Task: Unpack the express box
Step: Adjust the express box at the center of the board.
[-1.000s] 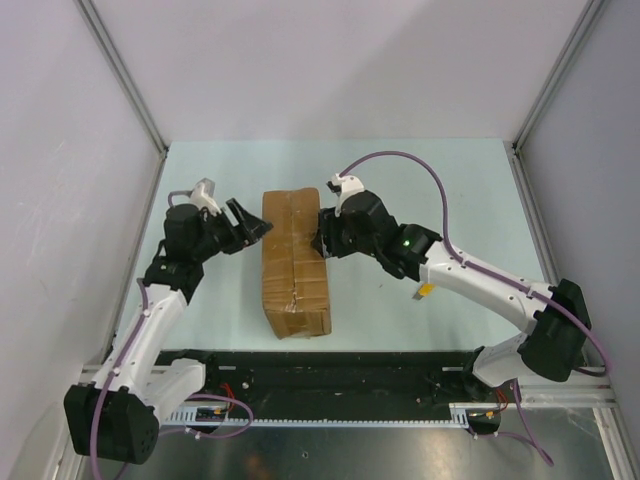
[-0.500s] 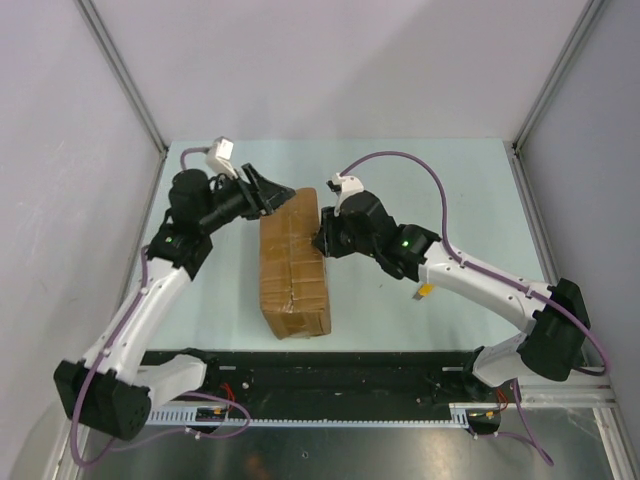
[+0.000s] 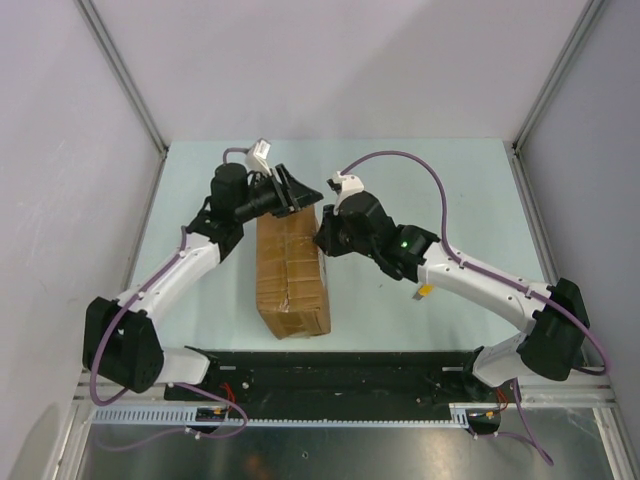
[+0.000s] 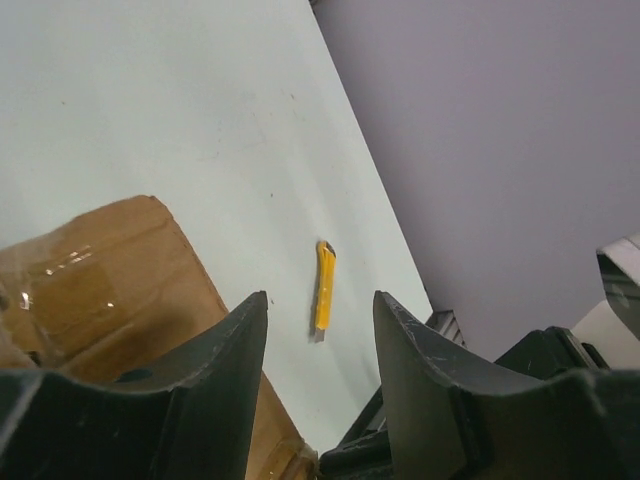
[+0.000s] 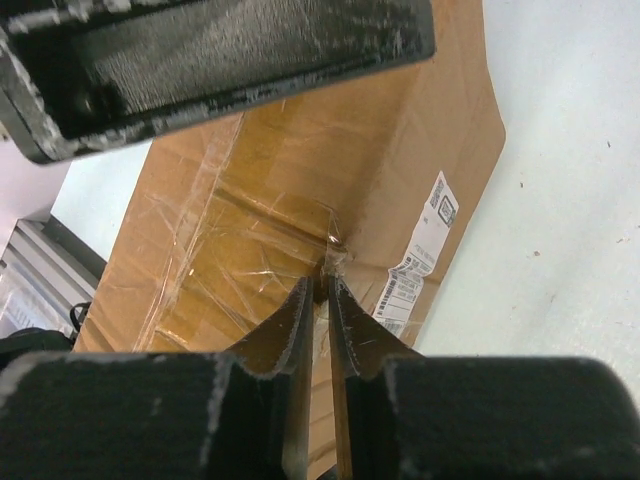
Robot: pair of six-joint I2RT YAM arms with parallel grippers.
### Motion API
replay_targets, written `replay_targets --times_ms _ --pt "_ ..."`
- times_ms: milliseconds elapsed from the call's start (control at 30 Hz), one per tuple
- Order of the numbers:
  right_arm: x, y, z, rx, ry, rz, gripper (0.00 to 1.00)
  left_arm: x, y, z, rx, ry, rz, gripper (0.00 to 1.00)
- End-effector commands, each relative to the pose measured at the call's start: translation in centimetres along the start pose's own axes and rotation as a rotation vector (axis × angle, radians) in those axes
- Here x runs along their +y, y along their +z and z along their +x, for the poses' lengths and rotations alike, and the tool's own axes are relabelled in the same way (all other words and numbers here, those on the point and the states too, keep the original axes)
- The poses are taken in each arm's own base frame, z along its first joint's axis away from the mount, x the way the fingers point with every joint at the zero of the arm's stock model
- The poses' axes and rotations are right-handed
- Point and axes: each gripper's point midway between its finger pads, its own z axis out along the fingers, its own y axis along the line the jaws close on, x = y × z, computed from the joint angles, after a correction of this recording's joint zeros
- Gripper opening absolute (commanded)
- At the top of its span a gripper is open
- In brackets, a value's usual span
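Left gripper [image 4: 320, 300]: jaws apart, empty, at the far end of the express box [image 3: 290, 275].
Right gripper [image 5: 322, 282]: we see its jaws almost together on the tape [image 5: 250, 250], perhaps pinching it.

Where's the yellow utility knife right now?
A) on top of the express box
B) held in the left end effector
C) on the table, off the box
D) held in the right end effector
C: the left wrist view shows the yellow utility knife lying flat on the table, apart from the express box.
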Motion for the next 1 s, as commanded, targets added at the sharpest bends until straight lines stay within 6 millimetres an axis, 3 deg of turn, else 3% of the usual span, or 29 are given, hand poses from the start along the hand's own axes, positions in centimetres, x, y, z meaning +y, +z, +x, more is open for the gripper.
replay_targets --times_ms 0,300,333,400,433,467,567,733,833,967 --pt "-2.0 0.2 2.9 0.094 -0.01 0.09 0.14 -0.9 0.0 0.4 -0.005 0.021 0.054 0.52" --pt "-4.6 -2.3 0.0 0.014 0.067 0.178 0.29 2.8 0.3 3.5 0.051 0.004 -0.026 0.51" --pt "-5.0 -2.8 -0.1 0.011 0.075 0.197 0.35 3.1 0.3 3.8 0.057 0.003 -0.031 0.51" --pt "-6.9 -4.1 -1.0 -0.028 0.112 0.271 0.41 3.1 0.2 3.8 0.061 0.005 -0.029 0.51" --pt "-7.7 -4.7 -1.3 -0.041 0.13 0.306 0.5 3.2 0.2 4.0 0.066 0.005 -0.031 0.51" --pt "-9.4 -5.3 -1.7 -0.072 0.149 0.387 0.53 3.3 0.2 4.0 0.067 0.006 -0.034 0.51" --pt "-14.5 -7.5 -0.8 -0.071 0.211 0.62 0.66 3.6 0.3 4.2 0.073 0.005 -0.048 0.51" --pt "-22.1 -10.6 4.3 0.059 0.277 0.958 0.73 3.9 0.1 4.7 0.093 0.0 -0.059 0.51" --pt "-24.3 -11.1 7.6 0.125 0.339 1.017 0.73 3.8 0.0 5.0 0.1 0.0 -0.056 0.51" --pt "-26.3 -11.0 9.9 0.139 0.443 1.02 0.72 3.6 -0.1 5.0 0.102 0.001 -0.049 0.52"
